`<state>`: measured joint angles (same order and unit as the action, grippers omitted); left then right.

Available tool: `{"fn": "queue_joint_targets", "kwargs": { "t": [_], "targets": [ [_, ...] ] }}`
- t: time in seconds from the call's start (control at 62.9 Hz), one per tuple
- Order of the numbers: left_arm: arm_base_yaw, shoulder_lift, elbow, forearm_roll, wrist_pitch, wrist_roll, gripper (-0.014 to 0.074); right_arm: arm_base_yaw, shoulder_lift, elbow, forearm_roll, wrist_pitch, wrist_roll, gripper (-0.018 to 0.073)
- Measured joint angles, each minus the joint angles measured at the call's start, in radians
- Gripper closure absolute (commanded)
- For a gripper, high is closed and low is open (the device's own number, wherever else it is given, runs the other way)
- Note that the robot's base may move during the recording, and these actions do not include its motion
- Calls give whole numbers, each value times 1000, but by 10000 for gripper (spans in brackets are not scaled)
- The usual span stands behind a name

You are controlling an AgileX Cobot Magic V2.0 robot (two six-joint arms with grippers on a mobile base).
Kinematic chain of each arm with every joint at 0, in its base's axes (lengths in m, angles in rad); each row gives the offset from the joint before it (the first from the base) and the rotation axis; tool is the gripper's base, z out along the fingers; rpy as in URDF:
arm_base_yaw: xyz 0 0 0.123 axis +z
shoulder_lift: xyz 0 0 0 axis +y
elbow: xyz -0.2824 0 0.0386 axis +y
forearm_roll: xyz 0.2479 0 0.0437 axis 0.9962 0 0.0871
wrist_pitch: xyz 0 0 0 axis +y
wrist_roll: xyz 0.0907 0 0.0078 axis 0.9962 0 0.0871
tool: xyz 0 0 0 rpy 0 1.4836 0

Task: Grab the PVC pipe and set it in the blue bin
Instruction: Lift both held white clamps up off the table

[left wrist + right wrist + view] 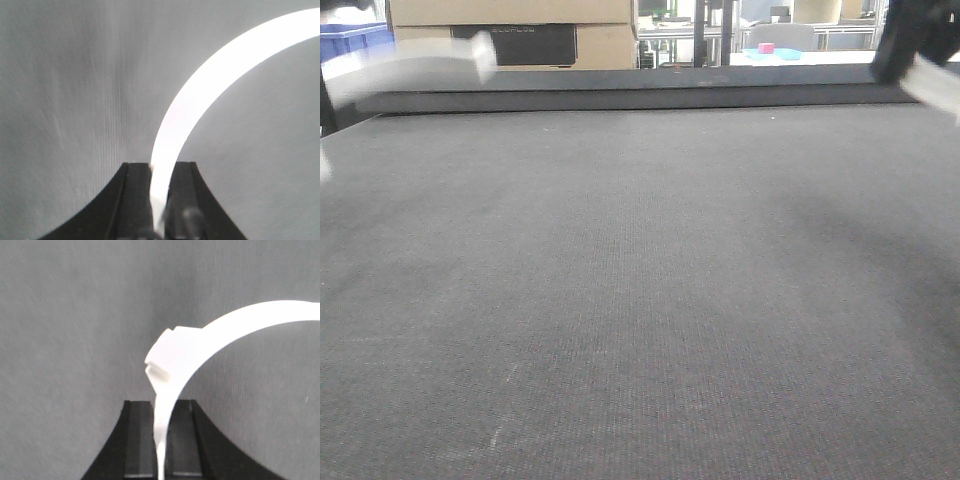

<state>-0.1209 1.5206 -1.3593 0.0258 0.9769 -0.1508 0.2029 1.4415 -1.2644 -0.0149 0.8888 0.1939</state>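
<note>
White PVC gripped in both claws; carry step is in hand.
Left claw (161, 170) is pressed onto the thin edge of the curved PVC pipe (210, 80); right claw (159, 407) pinches a similar white arc (250, 315) bearing a square fitting (167, 352). Whether these are one piece cannot be told. Both hang above the dark table (640, 300), out over its left and right sides. Judged next: travel to the blue bin (355, 40) beyond the far-left corner, then spread the claws over it.
</note>
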Motion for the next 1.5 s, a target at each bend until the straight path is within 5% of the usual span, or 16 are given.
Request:
{"fn": "queue_joint_targets", "kwargs": {
  "t": [0.334, 0.557, 0.716, 0.875, 1.113, 1.495],
  "targets": [
    [0, -315, 212, -172, -317, 175, 707, 0, -154, 91, -35, -241, 0, 727],
    [0, -538, 450, -189, -534, 197, 707, 0, -321, 298, -77, -514, 0, 727],
    [0, -690, 599, -193, -677, 201, 707, 0, -436, 423, -97, -584, -2, 727],
    [0, -827, 662, -182, -672, 202, 707, 0, -585, 524, -102, -589, -2, 727],
    [0, -991, 668, -66, -629, 202, 707, 0, -783, 553, -102, -596, -2, 727],
    [0, -1038, 668, -58, -681, 204, 707, 0, -895, 553, -104, -596, -2, 727]
  ]
}}
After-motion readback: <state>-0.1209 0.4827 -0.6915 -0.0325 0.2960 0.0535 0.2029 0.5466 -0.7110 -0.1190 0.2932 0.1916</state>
